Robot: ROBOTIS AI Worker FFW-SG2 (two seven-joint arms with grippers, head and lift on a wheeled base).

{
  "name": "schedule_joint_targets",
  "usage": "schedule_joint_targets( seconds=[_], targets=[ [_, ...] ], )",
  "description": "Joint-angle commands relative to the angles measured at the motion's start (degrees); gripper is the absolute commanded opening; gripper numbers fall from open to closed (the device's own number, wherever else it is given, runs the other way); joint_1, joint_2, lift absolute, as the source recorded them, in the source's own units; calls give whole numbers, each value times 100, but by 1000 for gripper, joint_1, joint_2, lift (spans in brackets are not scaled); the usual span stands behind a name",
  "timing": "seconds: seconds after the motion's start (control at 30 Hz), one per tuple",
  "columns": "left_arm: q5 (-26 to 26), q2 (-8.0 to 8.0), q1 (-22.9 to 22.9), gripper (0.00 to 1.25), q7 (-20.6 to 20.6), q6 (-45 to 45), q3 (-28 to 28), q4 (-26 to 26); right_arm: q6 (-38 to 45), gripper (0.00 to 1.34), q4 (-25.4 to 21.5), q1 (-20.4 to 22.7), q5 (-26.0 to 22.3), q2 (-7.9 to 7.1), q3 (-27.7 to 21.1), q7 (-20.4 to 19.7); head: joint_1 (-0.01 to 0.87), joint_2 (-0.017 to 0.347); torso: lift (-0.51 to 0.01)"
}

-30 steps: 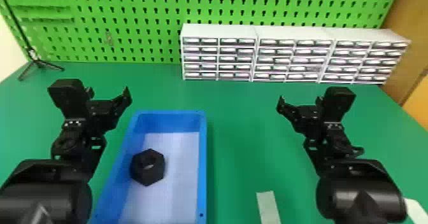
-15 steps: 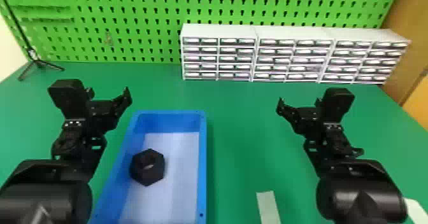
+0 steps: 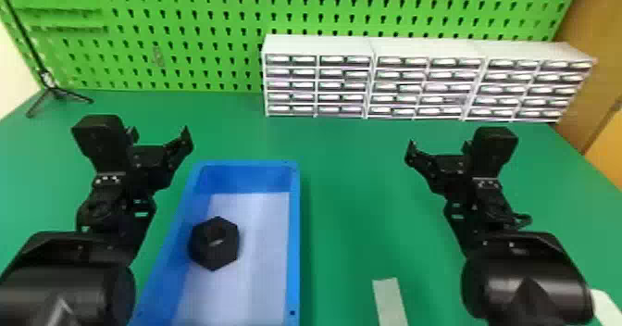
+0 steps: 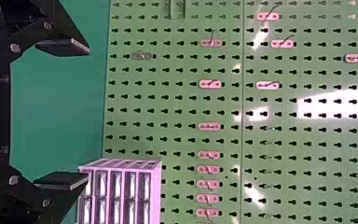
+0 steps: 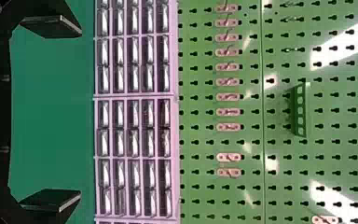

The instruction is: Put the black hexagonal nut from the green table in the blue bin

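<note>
Plainly, the black nut (image 3: 214, 251) lies in the blue bin (image 3: 295, 237), toward its left wall. The bin sits on the green table (image 3: 351, 186). Left of the bin's far end is the left gripper (image 3: 159, 137), fingers spread; well apart on the right, the right gripper (image 3: 438, 148) is spread too. White drawers (image 3: 319, 45) stand at the far side, before a green pegboard (image 3: 222, 38).

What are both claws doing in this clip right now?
Left claw: open, holding nothing.
Right claw: open, holding nothing.
</note>
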Motion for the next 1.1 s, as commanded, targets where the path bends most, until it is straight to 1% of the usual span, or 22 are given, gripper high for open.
schedule_joint_targets(
  seconds=[0.0, 1.07],
  targets=[
    [0, 0, 0, 936, 0, 0, -4, 0, -1, 1247, -2, 3, 2, 5, 27, -5, 686, 28, -96],
    [-17, 0, -35, 936, 0, 0, -12, 0, -1, 1247, -2, -14, 20, 5, 71, -5, 686, 28, -96]
  ],
)
